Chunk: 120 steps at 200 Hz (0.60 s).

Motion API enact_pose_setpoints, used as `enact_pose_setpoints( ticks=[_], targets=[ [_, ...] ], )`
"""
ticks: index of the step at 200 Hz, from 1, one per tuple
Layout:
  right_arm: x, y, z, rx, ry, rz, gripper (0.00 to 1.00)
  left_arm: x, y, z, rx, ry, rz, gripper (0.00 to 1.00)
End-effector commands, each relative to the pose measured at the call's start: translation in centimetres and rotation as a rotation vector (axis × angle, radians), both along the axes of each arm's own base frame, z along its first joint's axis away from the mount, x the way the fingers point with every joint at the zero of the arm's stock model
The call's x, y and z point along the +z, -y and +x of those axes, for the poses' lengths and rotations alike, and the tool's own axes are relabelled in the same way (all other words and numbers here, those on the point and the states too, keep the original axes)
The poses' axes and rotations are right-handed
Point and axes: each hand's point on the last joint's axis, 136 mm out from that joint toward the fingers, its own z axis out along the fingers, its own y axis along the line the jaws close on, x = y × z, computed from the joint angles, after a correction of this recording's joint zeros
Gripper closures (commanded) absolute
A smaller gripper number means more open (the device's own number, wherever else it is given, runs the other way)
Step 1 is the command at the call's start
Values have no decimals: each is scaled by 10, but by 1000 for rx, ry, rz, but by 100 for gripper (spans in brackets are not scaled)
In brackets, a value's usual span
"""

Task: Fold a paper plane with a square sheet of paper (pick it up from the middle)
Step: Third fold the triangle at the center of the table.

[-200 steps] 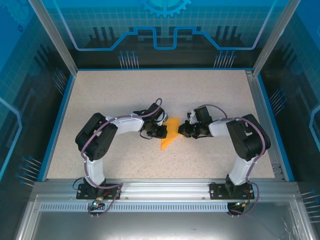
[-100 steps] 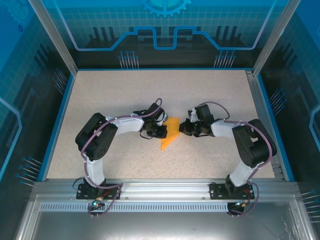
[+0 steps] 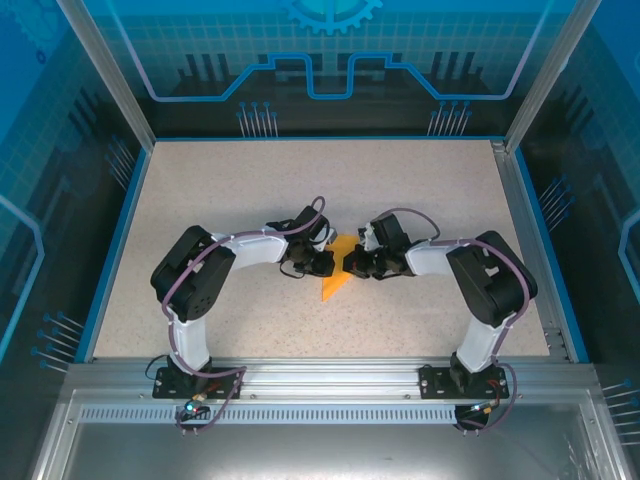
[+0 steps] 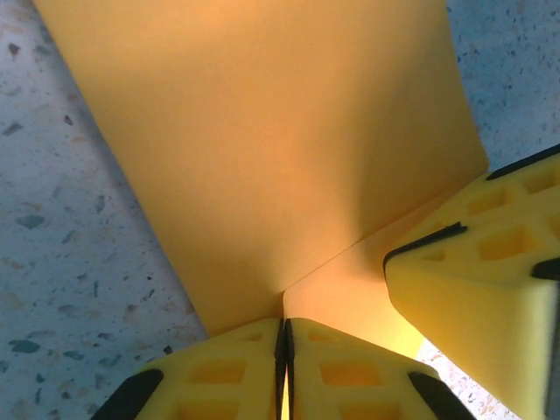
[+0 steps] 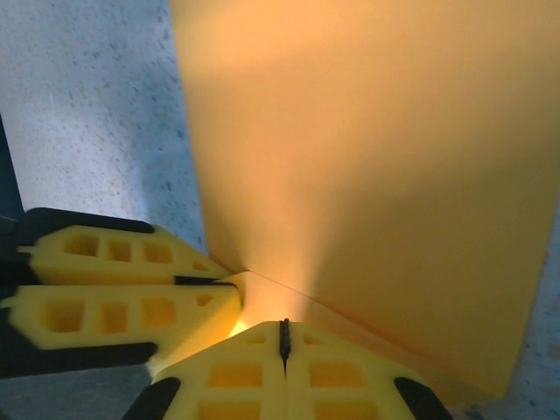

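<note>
the step in hand looks like one of the middle folds: the paper [image 3: 334, 286] is already creased, not a flat square, and not yet a plane. both grippers meet at it, near the middle of the table [image 3: 230, 190].

the left gripper [image 4: 284, 329] has its fingers [image 4: 234, 367] slightly apart. the paper edge runs into the gap between them, so i judge they are not yet clamped on the paper. from these fingers the sheet goes forward and upward, and a crease starts just at the tips. the right gripper [image 5: 283, 329] is closed: its fingers [image 5: 343, 369] are together, the corner of the fold enters the seam, and the sheet spreads ahead of them and to the right. each gripper sits just beside the other, almost touching, so the two grippers are at nearly one point of the paper.

the next move, as i judge, calls for the two grips to work in step: one holds the crease in place while the other leads the free flap over. thin paper can tear or slip if they pull apart.
</note>
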Motion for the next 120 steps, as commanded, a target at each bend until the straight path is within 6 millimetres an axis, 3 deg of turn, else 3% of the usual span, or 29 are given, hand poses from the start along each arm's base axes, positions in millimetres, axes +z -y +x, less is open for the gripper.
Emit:
enact_pose_setpoints(
  ticks=[1, 36, 62, 77, 103, 120],
  targets=[
    [-21, 7, -8, -11, -37, -40, 99, -12, -10, -8, -6, -40, 52, 87],
    [-36, 12, -13, -15, -64, -69, 99, 0, -9, -4, 2, -18, 41, 80],
    [-36, 11, -13, -17, -67, -65, 99, 25, -13, 6, 39, 30, 46, 56],
    [-35, 12, -13, -17, -64, -69, 99, 39, -19, 10, 77, 47, 55, 49],
    [-34, 12, -12, -22, -66, -75, 99, 59, -25, 5, 147, 40, 30, 47],
    [-33, 12, -11, -27, -69, -71, 99, 72, -19, -6, 185, 8, -58, 54]
  ],
)
